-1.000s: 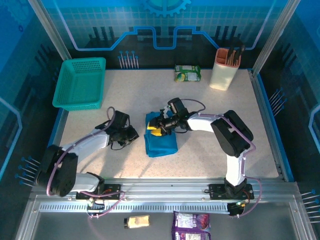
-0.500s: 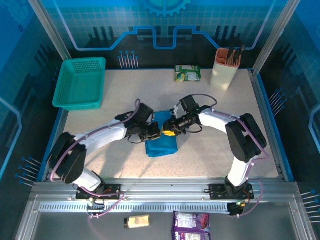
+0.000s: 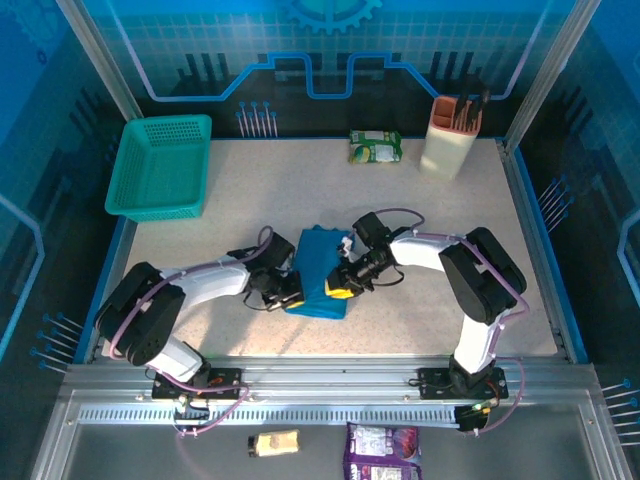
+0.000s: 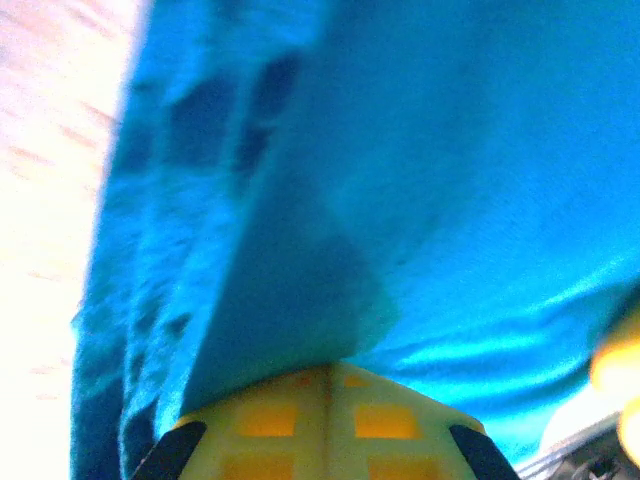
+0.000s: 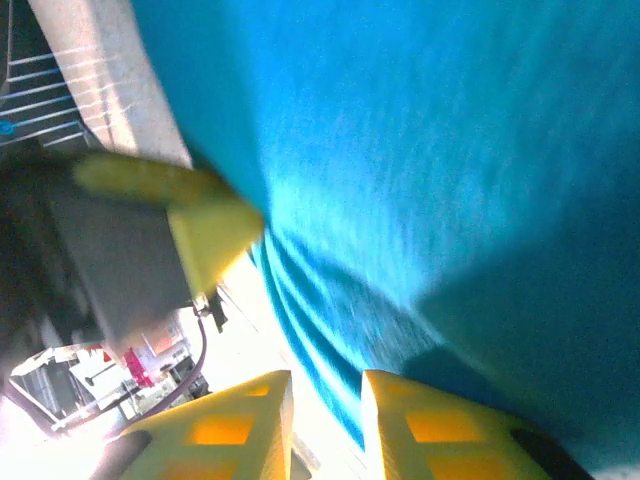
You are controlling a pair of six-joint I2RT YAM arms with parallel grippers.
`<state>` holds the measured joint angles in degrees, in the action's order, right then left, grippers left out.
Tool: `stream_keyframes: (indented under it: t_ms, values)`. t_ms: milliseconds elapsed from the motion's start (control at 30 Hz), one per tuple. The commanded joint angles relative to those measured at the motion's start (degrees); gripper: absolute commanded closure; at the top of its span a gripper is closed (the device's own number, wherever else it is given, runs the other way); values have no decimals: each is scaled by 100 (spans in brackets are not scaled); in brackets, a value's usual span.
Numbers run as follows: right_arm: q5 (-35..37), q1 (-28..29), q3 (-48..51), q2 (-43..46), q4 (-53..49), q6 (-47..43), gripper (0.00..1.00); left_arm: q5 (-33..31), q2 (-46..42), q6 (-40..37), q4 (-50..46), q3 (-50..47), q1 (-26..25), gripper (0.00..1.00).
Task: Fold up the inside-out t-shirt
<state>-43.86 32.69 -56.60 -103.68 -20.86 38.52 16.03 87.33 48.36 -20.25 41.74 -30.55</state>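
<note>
Inside-out t-shirt (image 3: 316, 268): blue, folded into a compact bundle, mid-desk, slightly toward the near edge. Its layered edges show in both wrist views.

Left gripper (image 3: 291, 293) is at the bundle's left near corner. In the left wrist view the jaws are clenched, pads pressed together on a flap of cloth rising from their tips.

Right gripper (image 3: 341, 289) is at the bundle's right near corner. Its jaws are narrowly apart, beside the stacked edge, holding nothing.

Desk (image 3: 250, 195): speckled pale top.

Teal basket (image 3: 160, 165) at far left corner. Green packet (image 3: 375, 147) by far edge. Beige holder (image 3: 447, 140) at far right corner.
</note>
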Motion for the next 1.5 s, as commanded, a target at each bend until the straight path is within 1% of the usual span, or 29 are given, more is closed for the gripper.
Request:
stream_keyframes:
  t_ms: [0, 67, 133, 267, 367, 433, 500, 567, 633, 700, 833, 900, 933, 1000, 1067, 1167, 1233, 1267, 1333, 1400, 1467]
  values:
    - [189, -133, -472, 280, -356, -98, 74, -352, 18, -614, -542, -9, 623, 99]
    - [384, -317, -831, 146, -531, -298, 74, -294, 159, -912, -602, 223, 934, 99]
    - [436, -492, -1253, -106, -675, -515, 74, -223, 386, -1210, -671, 520, 1102, 99]
    - [232, -732, -2077, -747, -819, -928, 74, -245, 1020, -1696, -914, 1228, 1230, 98]
    - [319, -882, -2612, -1250, -1140, -1157, 74, -406, 1302, -1899, -970, 1589, 1293, 98]
    - [500, -990, -2772, -1463, -1243, -1184, 74, -524, 1423, -2002, -1015, 1794, 1355, 98]
    - [865, -1128, -2839, -1625, -1449, -1172, 76, -645, 1503, -2099, -1042, 1982, 1423, 98]
    - [1303, -1189, -2747, -1626, -1588, -1187, 77, -709, 1546, -2184, -1069, 2144, 1484, 98]
    - [1555, -1195, -2519, -1551, -1665, -1224, 77, -686, 1539, -2221, -1084, 2299, 1522, 97]
    - [1535, -1174, -2035, -1341, -1616, -1153, 78, -608, 1436, -2234, -1095, 2437, 1524, 95]
    - [1311, -939, -1029, -563, -1212, -793, 77, -283, 1056, -2116, -1100, 2515, 1489, 93]
    - [1263, -817, -818, -173, -1118, -601, 77, -151, 891, -1998, -1142, 2503, 1390, 93]
    - [1354, -763, -792, 24, -1141, -535, 77, -59, 842, -1943, -1155, 2489, 1311, 93]
    - [1538, -722, -854, 301, -1244, -457, 77, 56, 812, -1834, -1203, 2489, 1081, 93]
    - [1434, -716, -917, 435, -1175, -433, 77, 68, 812, -1704, -1244, 2455, 820, 94]
    - [694, -635, -991, 249, -795, -534, 75, 183, 899, -1461, -1111, 2329, 452, 94]
    - [162, -550, -1126, -99, -829, -732, 74, 296, 1012, -1273, -890, 2159, 290, 95]
    - [60, -500, -1157, -204, -877, -829, 73, 341, 1073, -1206, -802, 2075, 246, 95]
    - [105, -498, -1149, -413, -1010, -1037, 73, 387, 1193, -1096, -684, 1859, 224, 95]
    - [277, -612, -1035, -602, -1045, -1118, 74, 244, 1290, -1065, -716, 1662, 265, 95]
    - [725, -730, -923, -777, -1192, -1204, 76, 69, 1405, -1089, -798, 1477, 320, 97]
